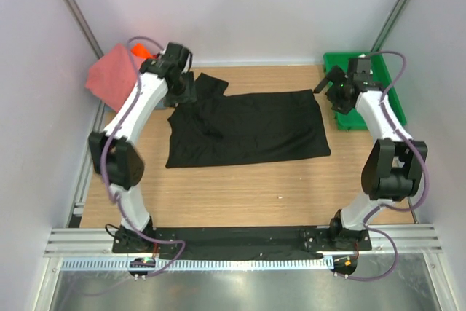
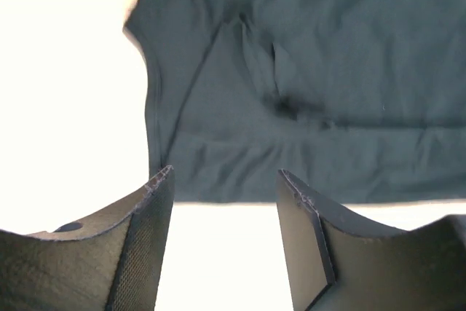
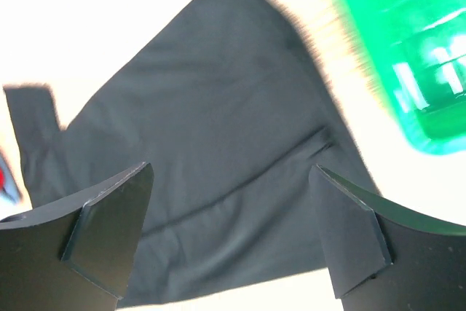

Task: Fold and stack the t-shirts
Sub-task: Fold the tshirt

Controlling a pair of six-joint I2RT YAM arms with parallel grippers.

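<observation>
A plain black t-shirt (image 1: 247, 127) lies spread flat on the wooden table, collar end to the left with a sleeve sticking out at the far left (image 1: 211, 84). My left gripper (image 1: 182, 87) hovers at its far left corner, open and empty; in the left wrist view (image 2: 224, 180) the shirt (image 2: 306, 85) lies just beyond the fingertips. My right gripper (image 1: 326, 82) hovers at the shirt's far right corner, open and empty; the right wrist view (image 3: 231, 172) has the shirt (image 3: 218, 143) under the fingers. A folded salmon-pink shirt (image 1: 113, 76) with an orange one (image 1: 140, 52) behind it sits on the table's far left corner.
A green plastic tray (image 1: 389, 78) stands at the far right corner, partly under the right arm; it also shows in the right wrist view (image 3: 408, 49). White enclosure walls surround the table. Bare wood lies in front of the shirt (image 1: 247, 194).
</observation>
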